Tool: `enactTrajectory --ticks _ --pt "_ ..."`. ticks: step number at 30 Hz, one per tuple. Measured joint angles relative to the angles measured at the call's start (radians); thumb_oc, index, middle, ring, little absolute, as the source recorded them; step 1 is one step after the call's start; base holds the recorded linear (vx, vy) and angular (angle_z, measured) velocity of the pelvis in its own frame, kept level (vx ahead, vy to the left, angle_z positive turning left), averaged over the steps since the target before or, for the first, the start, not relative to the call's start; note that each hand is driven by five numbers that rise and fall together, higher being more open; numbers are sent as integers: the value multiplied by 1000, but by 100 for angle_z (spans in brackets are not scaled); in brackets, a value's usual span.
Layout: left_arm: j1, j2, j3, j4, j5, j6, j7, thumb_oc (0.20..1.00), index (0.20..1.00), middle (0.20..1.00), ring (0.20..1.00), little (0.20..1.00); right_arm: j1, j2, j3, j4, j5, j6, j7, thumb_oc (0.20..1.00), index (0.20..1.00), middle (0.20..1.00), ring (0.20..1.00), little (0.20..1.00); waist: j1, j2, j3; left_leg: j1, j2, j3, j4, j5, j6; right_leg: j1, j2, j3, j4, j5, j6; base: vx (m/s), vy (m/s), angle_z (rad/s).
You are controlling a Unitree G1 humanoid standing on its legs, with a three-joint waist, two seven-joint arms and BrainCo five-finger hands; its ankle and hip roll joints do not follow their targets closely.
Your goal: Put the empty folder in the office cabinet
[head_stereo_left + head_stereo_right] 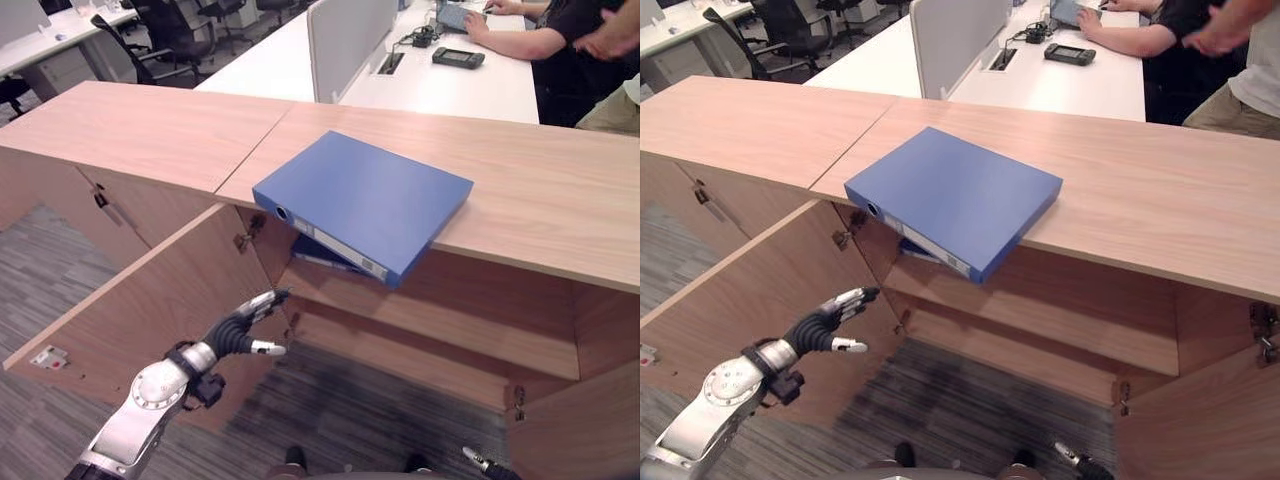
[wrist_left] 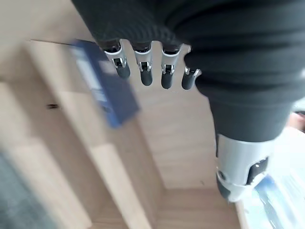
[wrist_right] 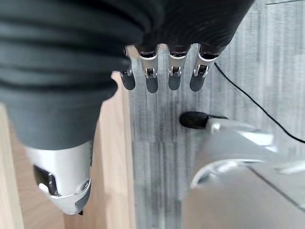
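A blue folder (image 1: 365, 200) lies flat on the wooden cabinet top (image 1: 540, 190), its spine corner overhanging the front edge. Under it, inside the open cabinet, part of a second blue folder (image 1: 322, 256) rests on the shelf (image 1: 430, 330). My left hand (image 1: 240, 330) is held low in front of the open left door, open, fingers straight and pointing toward the cabinet, holding nothing. In the left wrist view the fingers (image 2: 145, 67) point past the blue folder (image 2: 102, 90). My right hand (image 3: 174, 76) hangs low over the carpet, open and empty; its tip (image 1: 478, 462) shows at the bottom edge.
The cabinet's left door (image 1: 140, 300) swings wide open toward me; the right door (image 1: 590, 420) is open too. Behind the cabinet stands a white desk (image 1: 470, 85) with a grey divider (image 1: 345, 40), where people (image 1: 560, 40) sit. Office chairs (image 1: 170, 35) stand far left.
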Motion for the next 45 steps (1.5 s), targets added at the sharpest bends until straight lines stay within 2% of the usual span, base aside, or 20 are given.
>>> enactTrajectory --ticks 3,5,8,9,10,12,16,20,22,25,29,35,39,45 --pt "100 -36 65 48 1 24 7 1000 1000 1000 1000 1000 2 9 -1 -5 -1 5 1 1000 1000 1000 1000 1000 -1 -3 -9 15 -10 8 0 -5 6 24 -2 2 -37 11 14 11 15 -3" --pt "145 -43 92 39 1 38 11 1000 1000 1000 1000 1000 8 10 -3 -5 -2 13 2 1000 1000 1000 1000 1000 14 0 -9 17 -10 4 0 -6 8 35 1 -2 -46 15 7 0 0 0" --pt "245 -105 235 -82 8 46 27 1000 1000 1000 1000 1000 25 10 -10 -16 -2 14 1 1000 1000 1000 1000 1000 33 1 -12 32 -8 1 0 -7 9 51 5 -4 -46 13 7 -4 -4 3" --pt "272 -135 307 -198 9 43 37 1000 1000 1000 1000 1000 43 13 -10 -28 -2 11 1 1000 1000 1000 1000 1000 43 -3 -12 35 -7 -6 0 -7 9 54 6 -10 -46 10 9 -12 -16 15" --pt "248 -173 363 -305 5 1 59 1000 1000 1000 1000 1000 61 14 -9 -41 -2 8 0 1000 1000 1000 1000 1000 59 -5 -14 34 -7 -11 0 -9 8 56 6 -13 -46 4 16 -7 -12 12" --pt "197 -196 377 -367 1 -43 83 1000 1000 1000 1000 1000 65 19 -7 -52 -2 2 -1 1000 1000 1000 1000 1000 59 -12 -18 32 -6 -12 -1 -10 9 54 5 -13 -46 4 16 -3 -4 2" --pt "60 -195 377 -388 21 -102 138 1000 1000 1000 1000 1000 69 34 0 -53 -2 -6 -1 1000 1000 1000 1000 1000 46 -29 -39 30 -4 -9 -10 -18 -1 54 6 -4 -46 7 19 9 -2 -6" --pt "1 -169 379 -400 85 -152 185 1000 1000 1000 1000 1000 74 40 33 -53 -2 -7 -7 1000 1000 1000 1000 1000 23 -46 -55 33 -4 -7 -9 -18 -2 48 5 0 -46 7 18 0 0 0" --pt "-32 -167 376 -411 106 -170 201 1000 1000 1000 1000 1000 72 51 41 -53 -2 -7 -7 1000 1000 1000 1000 1000 25 -56 -57 30 -5 -1 -8 -13 3 43 5 5 -46 10 17 28 9 -12" --pt "-90 -139 308 -417 175 -201 236 1000 1000 1000 1000 1000 67 74 76 -53 -1 -11 -18 1000 1000 1000 1000 1000 16 -69 -64 38 -8 17 0 -11 0 37 5 23 -46 15 11 20 18 -15" --pt "-123 -136 237 -411 209 -211 258 1000 1000 1000 1000 1000 38 84 81 -53 -1 -13 -30 1000 1000 1000 1000 1000 -7 -54 -57 40 -8 23 0 -12 0 37 6 27 -47 15 11 11 11 -3" --pt "-166 -97 118 -340 282 -221 269 1000 1000 1000 1000 1000 25 84 84 -51 -1 -12 -47 1000 1000 1000 1000 1000 -8 -34 -53 47 -7 36 -1 -13 0 37 7 41 -47 16 13 5 13 -7" --pt "-217 -82 67 -247 339 -219 274 1000 1000 1000 1000 1000 22 83 84 -50 0 -12 -60 1000 1000 1000 1000 1000 -20 -46 -57 52 -7 43 -1 -14 0 35 7 50 -47 19 13 5 12 -5" --pt "-268 -71 24 -219 414 -217 279 1000 1000 1000 1000 1000 24 83 87 -48 0 -11 -75 1000 1000 1000 1000 1000 -40 -62 -67 55 -7 51 -1 -14 0 32 8 58 -47 22 12 -3 4 -3"
